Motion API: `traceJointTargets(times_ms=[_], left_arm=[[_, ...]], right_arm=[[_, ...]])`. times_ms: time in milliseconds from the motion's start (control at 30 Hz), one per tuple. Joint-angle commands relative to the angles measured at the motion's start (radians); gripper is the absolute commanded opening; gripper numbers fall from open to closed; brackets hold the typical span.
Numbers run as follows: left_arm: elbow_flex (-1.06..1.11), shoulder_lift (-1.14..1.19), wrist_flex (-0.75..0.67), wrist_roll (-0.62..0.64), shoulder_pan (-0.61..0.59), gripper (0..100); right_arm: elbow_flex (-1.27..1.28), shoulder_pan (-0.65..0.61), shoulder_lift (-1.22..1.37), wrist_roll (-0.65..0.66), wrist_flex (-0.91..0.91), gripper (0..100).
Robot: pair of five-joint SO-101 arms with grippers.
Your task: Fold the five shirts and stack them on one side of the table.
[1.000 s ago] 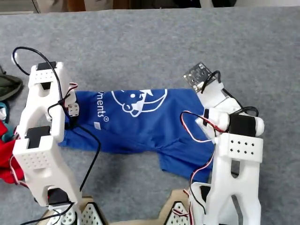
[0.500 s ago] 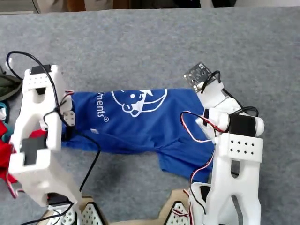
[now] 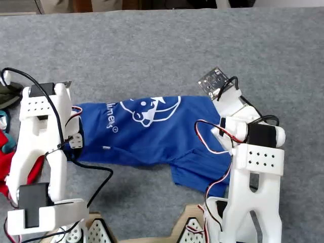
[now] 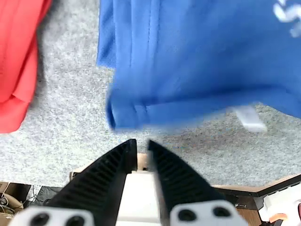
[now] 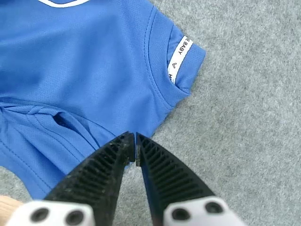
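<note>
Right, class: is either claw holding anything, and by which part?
The left claw is empty, just short of the blue shirt. The right claw is closed at the shirt's edge; whether it pinches cloth cannot be told.

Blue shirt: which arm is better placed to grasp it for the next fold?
Probably the right. The right end effector sits at the edge of the blue shirt, beside the sleeve. The left end effector hangs over the table, apart from the shirt.
</note>
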Motion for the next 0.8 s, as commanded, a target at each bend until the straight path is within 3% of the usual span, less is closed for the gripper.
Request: traceJointTargets(times_ms=[0, 133, 233, 433, 600, 767], left_arm=[[-0.002, -0.05, 0.011, 0.0, 0.006, 16], [-0.077, -0.051, 0.012, 0.046, -0.057, 25], [-0.204, -0.038, -0.006, 0.046, -0.094, 26], [-0.305, 0.074, -0.233, 0.109, -0.041, 26], [-0.359, 0.291, -0.338, 0.137, 0.018, 26], [-0.52, 0.509, -0.344, 0.13, -0.002, 15]], right_arm=[[-0.061, -0.018, 0.004, 0.014, 0.0, 1.6], [-0.082, -0.015, 0.004, 0.035, 0.0, 1.6], [-0.131, -0.016, 0.012, 0.037, -0.003, 1.6], [-0.157, -0.053, 0.025, 0.028, -0.081, 1.7], [-0.165, -0.074, 0.139, -0.028, -0.17, 1.6], [-0.166, -0.074, 0.225, -0.035, -0.245, 1.6]])
